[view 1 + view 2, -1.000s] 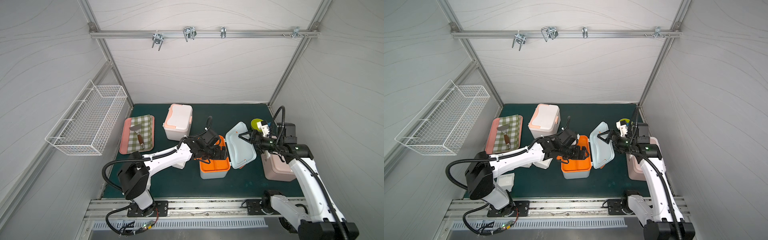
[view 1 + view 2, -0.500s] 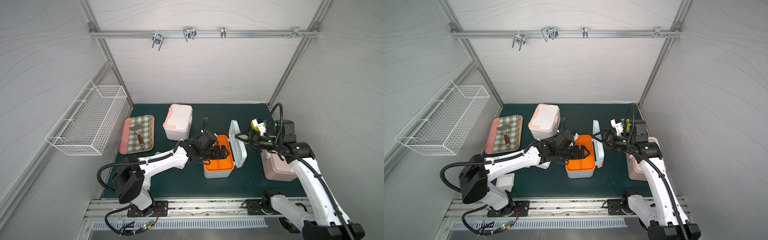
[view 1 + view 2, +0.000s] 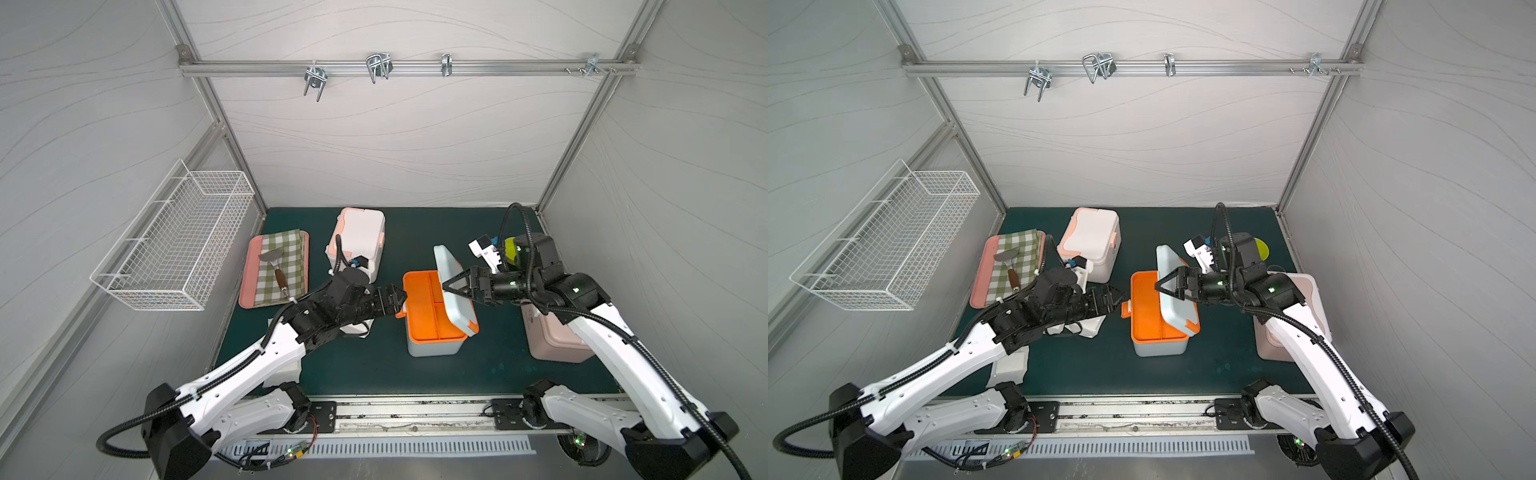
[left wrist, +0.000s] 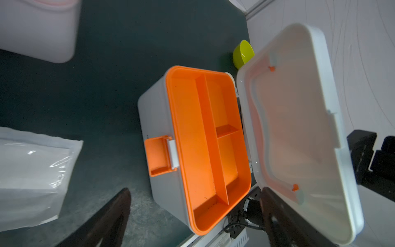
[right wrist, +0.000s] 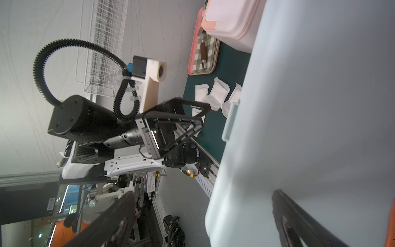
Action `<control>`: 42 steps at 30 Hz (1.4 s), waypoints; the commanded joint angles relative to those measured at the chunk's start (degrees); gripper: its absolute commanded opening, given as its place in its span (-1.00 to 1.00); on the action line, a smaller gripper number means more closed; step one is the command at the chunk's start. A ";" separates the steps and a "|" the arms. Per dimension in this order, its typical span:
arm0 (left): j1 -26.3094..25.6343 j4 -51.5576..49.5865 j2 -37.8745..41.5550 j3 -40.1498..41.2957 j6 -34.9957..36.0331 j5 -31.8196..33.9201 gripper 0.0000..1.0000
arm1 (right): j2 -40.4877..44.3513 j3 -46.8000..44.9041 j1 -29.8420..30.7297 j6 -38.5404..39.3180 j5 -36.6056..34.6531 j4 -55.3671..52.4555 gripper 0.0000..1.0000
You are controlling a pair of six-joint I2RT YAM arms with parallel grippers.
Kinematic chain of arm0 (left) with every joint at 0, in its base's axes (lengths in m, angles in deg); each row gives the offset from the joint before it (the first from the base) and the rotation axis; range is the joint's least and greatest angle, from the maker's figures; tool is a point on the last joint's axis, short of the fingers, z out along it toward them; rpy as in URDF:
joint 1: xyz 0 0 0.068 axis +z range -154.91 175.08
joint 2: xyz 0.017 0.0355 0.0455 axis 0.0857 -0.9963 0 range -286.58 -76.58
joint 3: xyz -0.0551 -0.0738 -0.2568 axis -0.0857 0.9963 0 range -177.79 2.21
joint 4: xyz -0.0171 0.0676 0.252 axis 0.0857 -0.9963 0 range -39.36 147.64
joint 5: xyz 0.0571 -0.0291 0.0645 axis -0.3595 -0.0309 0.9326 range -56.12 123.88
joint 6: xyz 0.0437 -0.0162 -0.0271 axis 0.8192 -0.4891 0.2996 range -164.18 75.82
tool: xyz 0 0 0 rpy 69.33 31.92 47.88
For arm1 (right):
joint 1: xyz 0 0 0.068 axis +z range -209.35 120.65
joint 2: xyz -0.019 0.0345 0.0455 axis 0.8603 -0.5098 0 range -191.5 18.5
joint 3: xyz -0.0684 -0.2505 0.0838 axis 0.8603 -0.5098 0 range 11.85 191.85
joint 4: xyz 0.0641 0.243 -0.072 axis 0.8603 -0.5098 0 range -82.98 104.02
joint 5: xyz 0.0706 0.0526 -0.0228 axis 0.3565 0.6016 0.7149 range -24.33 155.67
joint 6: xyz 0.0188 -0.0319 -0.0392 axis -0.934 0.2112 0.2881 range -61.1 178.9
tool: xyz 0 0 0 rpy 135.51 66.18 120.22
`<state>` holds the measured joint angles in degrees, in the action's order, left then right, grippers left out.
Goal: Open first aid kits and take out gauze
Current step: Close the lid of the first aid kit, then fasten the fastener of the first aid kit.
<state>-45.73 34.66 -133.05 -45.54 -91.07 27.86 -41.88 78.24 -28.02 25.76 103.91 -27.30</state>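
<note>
Lying near the bench's front left corner, partly under the left arm (image 3: 257,361), are the gauze (image 5: 218,94) pads in clear wrappers. Mid-bench stands the light blue kit (image 3: 432,353), its lid (image 3: 455,303) tipped up on edge beside the orange insert (image 4: 192,128). The left fingers (image 3: 397,300) are spread wide, holding nothing, just beside the orange latch (image 4: 158,156). The right fingers (image 3: 448,286) are also wide and are behind the lid, against its outer side. The pink kit (image 3: 552,345) sits by the right edge, lid on. Farther back stands the white kit (image 3: 357,232), lid on. The pink tray (image 3: 249,286) lies at the left edge, and a green bowl (image 4: 243,53) near the far right corner.
</note>
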 commanded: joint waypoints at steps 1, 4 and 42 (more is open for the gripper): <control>3.53 -1.36 2.97 1.33 1.16 -4.14 0.90 | -2.17 1.10 4.75 -0.59 -3.87 1.83 0.98; 6.19 -0.78 4.59 2.85 0.95 -7.34 0.91 | -4.64 1.54 9.28 -0.87 -6.38 2.11 0.99; 10.20 49.71 -22.77 15.70 -15.23 -30.50 0.91 | -25.99 7.51 20.17 13.65 -44.10 -15.36 -0.02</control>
<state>-34.32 76.89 -154.51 -29.78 -104.40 -1.84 -66.30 88.69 -8.39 39.46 60.61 -40.17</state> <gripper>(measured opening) 0.958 0.495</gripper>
